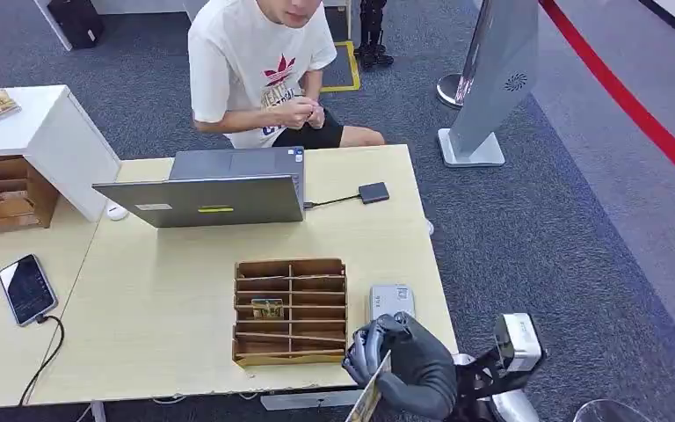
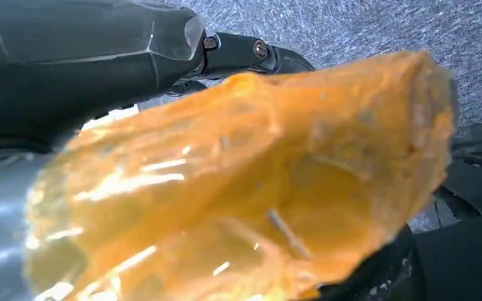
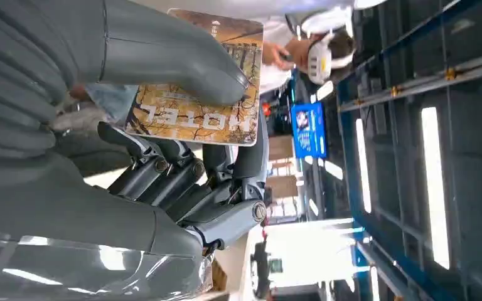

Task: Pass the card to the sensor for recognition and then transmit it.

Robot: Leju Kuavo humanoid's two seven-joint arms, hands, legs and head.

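My right hand hangs just off the table's near right corner and pinches a card between thumb and fingers. In the right wrist view the card is brown and yellow with HOTEL printed on it, and the thumb presses on its face. A flat grey sensor unit lies on the table just beyond that hand, beside a wooden slotted box with one card in it. In the left wrist view my left hand sits behind a blurred orange mass; its grip cannot be made out.
A person sits behind the table at an open laptop. A cable runs from it to a small black box. A phone lies at the left, near a white cabinet. Carpet lies to the right.
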